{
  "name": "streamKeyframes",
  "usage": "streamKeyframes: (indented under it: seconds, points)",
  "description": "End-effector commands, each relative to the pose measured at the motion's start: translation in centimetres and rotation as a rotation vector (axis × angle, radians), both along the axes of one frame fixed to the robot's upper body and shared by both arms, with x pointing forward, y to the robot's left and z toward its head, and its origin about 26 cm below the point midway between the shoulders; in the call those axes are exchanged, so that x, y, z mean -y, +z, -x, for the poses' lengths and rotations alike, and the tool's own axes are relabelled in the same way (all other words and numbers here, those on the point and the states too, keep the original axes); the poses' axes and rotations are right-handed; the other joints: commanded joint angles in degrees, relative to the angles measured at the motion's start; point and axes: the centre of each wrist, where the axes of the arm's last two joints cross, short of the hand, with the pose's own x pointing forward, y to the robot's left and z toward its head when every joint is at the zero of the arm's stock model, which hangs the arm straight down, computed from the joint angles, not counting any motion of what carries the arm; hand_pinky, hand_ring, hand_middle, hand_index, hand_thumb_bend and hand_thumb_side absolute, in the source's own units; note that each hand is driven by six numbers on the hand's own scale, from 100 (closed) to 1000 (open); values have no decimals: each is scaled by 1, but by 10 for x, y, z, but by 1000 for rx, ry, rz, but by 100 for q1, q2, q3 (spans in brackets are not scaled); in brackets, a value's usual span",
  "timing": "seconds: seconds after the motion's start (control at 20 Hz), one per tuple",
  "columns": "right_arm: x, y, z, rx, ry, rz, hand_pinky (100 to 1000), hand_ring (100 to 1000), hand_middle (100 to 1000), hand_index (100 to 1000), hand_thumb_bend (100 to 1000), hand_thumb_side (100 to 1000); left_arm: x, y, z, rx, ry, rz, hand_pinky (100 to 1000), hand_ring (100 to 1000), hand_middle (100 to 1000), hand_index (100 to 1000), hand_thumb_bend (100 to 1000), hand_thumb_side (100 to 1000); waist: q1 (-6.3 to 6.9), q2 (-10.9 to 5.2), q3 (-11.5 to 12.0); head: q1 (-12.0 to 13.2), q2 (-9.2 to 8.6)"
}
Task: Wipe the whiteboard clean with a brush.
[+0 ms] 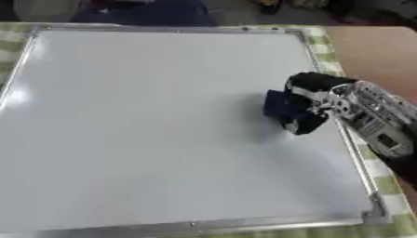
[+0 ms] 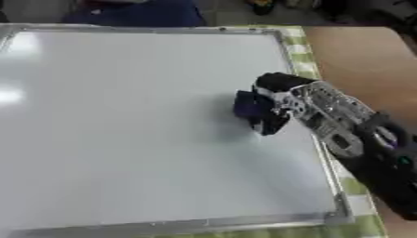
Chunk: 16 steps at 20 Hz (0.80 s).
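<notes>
Surface: green-and-white checked cloth [image 1: 399, 223] under the whiteboard, showing as strips along the board's right and near edges; bare brown tabletop [image 1: 374, 51] beyond the board's far right corner.
Whiteboard [image 1: 155, 130]: big, silver-framed, lies flat and fills most of both views. Face looks plain pale grey w/ soft glare near its left edge; no marks I can make out.
Frame [image 1: 204, 226]: metal rim all round the board, corner piece visible at the near right corner.
Right hand [image 1: 313, 100]: comes in from the board's right edge, arm crossing the rim; black hand on a silver wrist, sits over the right-centre part of the board.
Fingers [image 1: 306, 122]: curled down and in, closed round a dark blue block; tips point at the board face.
Brush [image 1: 281, 107]: the dark blue block, small, boxy, sticks out of the hand toward the board's centre. Appears to rest against the board surface; exact contact can't be told, hand's shadow sits right beneath.
Grip detail: thumb vs fingers not separable, too blurred; only that hand wraps the brush from the right side.
Left hand: not visible in either view.
Far edge: dark blue shape [image 1: 138, 11] just past the board's far rim, not touching the board.
</notes>
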Motion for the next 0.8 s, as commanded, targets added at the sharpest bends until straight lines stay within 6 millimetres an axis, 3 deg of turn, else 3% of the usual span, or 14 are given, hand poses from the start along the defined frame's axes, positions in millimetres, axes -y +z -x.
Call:
streamKeyframes:
  seconds: [0.05,0.45,0.8]
  points:
    - [6,10,0,34,-26,36,383,540,332,144,100,100,-2,10,4,39,8,-15,683,858,803,854,234,1000,3,-93,9,-12,-61]
    - [33,1,-13,70,-170,107,376,547,332,146,100,100,-3,11,4,42,10,-15,682,858,803,854,234,1000,6,-95,12,-16,-86]
    - [44,0,-18,89,-222,123,373,546,327,146,100,100,-3,11,4,43,10,-16,682,858,802,854,234,1000,23,-105,26,-15,-78]
